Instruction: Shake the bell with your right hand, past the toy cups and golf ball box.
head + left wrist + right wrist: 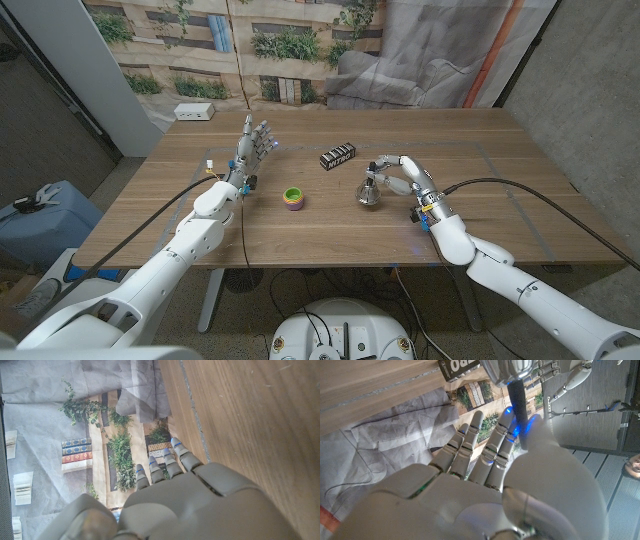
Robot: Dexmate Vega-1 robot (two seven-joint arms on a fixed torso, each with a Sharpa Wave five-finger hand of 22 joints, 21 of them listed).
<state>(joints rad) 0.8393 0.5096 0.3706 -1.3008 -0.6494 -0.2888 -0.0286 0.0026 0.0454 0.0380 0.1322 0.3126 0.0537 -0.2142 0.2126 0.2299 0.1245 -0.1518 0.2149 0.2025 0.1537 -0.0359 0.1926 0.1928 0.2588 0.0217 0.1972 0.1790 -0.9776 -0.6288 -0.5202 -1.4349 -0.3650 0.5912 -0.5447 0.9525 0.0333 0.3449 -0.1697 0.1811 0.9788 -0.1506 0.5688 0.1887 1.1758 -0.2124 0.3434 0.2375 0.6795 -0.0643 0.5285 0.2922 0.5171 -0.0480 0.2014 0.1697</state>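
Right hand [398, 178], right of centre in head view, pinches the bell's dark handle [516, 397]; silver bell [369, 192] is on or just above the tabletop [330, 235], can't tell. Metal: rigid, light, slick; hold the handle, not the dome. Stacked toy cups [292, 197] centre. Left hand [252, 150] fingers apart, empty. Golf ball box [338, 156] farthest.

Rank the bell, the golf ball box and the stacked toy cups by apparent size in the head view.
1. golf ball box, about level with the bell, held by the right robot hand; too close to rank.
2. toy cups, smallest.
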